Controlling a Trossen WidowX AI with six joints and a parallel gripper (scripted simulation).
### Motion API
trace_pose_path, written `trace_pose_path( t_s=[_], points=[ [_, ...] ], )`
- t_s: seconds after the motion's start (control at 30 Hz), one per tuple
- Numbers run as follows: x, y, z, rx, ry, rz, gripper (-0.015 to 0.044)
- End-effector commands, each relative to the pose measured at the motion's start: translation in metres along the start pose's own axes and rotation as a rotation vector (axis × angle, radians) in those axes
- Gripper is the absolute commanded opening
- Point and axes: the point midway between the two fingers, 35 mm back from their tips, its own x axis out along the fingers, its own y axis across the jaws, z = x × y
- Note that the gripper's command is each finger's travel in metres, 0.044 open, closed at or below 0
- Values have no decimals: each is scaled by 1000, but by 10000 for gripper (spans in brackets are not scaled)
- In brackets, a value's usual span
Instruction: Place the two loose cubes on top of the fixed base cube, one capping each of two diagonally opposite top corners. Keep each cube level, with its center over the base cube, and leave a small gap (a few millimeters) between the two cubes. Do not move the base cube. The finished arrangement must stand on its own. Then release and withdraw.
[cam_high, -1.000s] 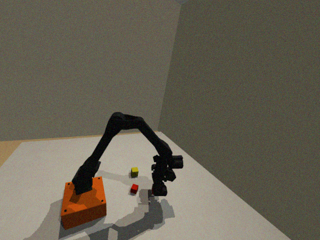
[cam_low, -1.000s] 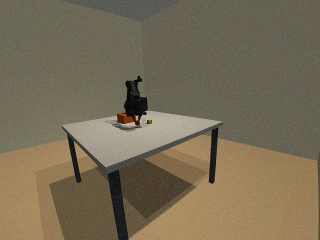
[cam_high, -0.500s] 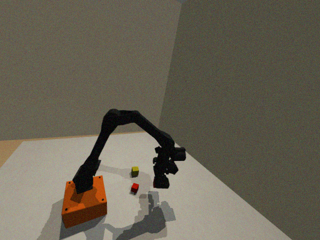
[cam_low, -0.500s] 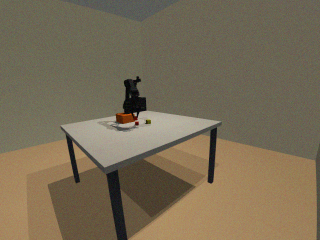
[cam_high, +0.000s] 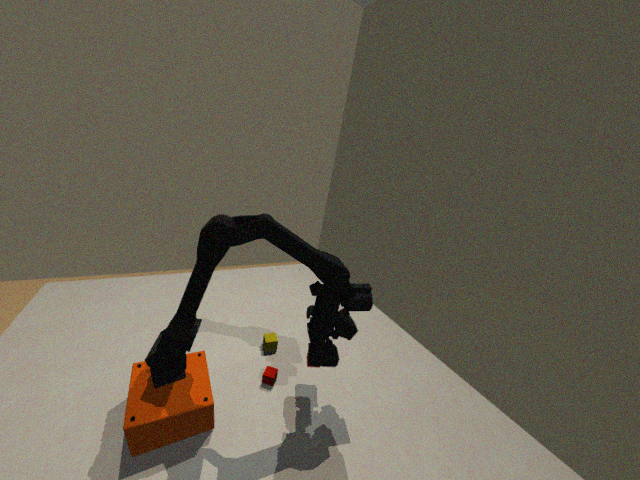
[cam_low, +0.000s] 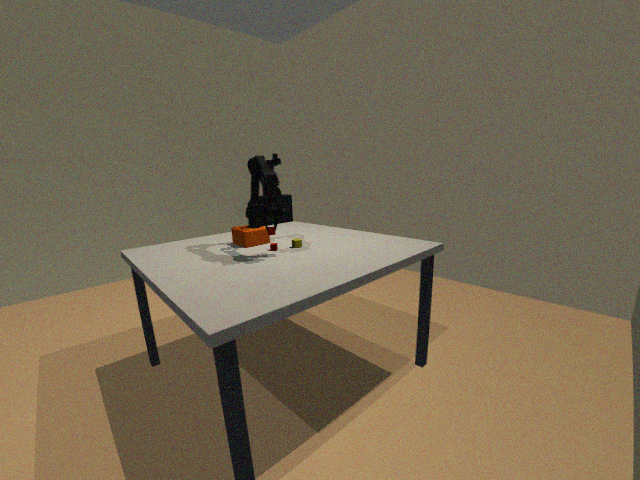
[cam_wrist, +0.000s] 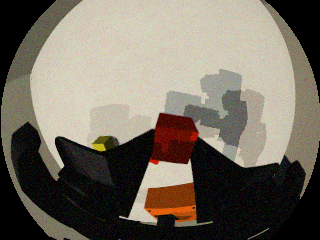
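My gripper (cam_high: 322, 356) (cam_low: 271, 228) (cam_wrist: 173, 136) is shut on a red cube (cam_low: 271, 231) (cam_wrist: 172, 138), held well above the table; the fingers mostly hide it in the top view. A second red cube (cam_high: 269, 376) (cam_low: 273, 246) lies on the table, between the gripper and the arm's mount; only a small bit of it shows below the held cube in the wrist view. A yellow cube (cam_high: 269, 343) (cam_low: 296, 243) (cam_wrist: 102, 144) stands on the table near the second red cube, apart from it. Nothing is on top of the yellow cube.
An orange block (cam_high: 170, 434) (cam_low: 250, 237) (cam_wrist: 170, 196) carries the arm's foot, to the left of the cubes in the top view. The white table (cam_high: 413, 413) (cam_low: 310, 279) bears the arm's shadows. A wall rises beyond the table's right edge in the top view.
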Motion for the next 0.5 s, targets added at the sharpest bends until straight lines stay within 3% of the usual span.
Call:
trace_pose_path(
  t_s=[0.0,0.47],
  points=[
    [2,12,-5,25,2,-2,105],
    [12,52,-25,147,5,0,105]
  ],
)
